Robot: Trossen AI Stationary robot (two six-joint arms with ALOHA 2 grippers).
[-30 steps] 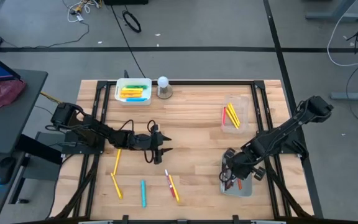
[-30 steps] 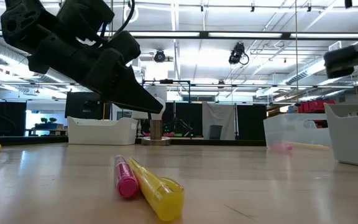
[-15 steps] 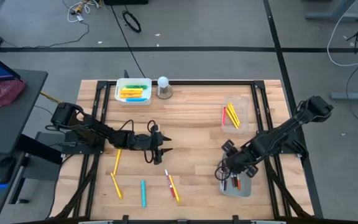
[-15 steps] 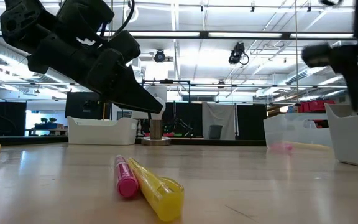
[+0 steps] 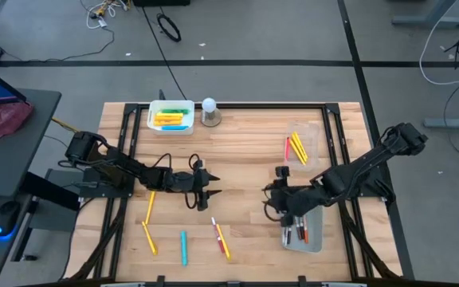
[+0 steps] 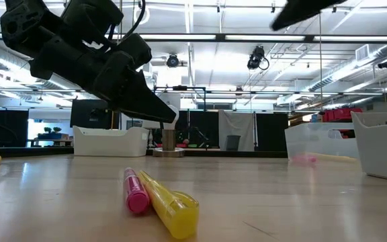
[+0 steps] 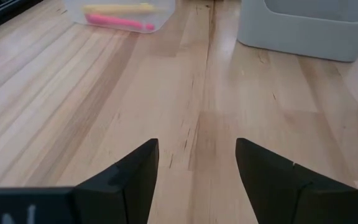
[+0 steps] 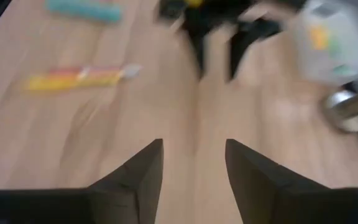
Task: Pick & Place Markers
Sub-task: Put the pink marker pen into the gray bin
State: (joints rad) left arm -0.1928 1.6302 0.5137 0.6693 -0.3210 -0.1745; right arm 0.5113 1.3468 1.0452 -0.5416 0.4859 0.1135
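Note:
Loose markers lie flat on the near left of the table: a yellow one (image 5: 150,206), another yellow one (image 5: 148,237), a blue one (image 5: 184,247), and a red and a yellow one side by side (image 5: 220,237) (image 6: 160,198). My left gripper (image 5: 207,191) (image 7: 197,146) hangs open above the table's middle, just beyond that pair, with nothing between its fingers. My right gripper (image 5: 273,195) (image 8: 194,146) is open and empty, up in the air left of the grey tray (image 5: 315,239) and pointing toward the left gripper.
A white bin (image 5: 170,116) with yellow, green and blue markers stands at the far left, a white ball-topped object (image 5: 209,112) beside it. A clear bin (image 5: 301,147) at the right holds yellow and red markers. The grey tray holds red and dark markers (image 5: 297,235).
My right gripper has risen out of the grey tray and swung toward the table's middle. It has tipped up from pointing down and rolled, and now faces the left gripper.

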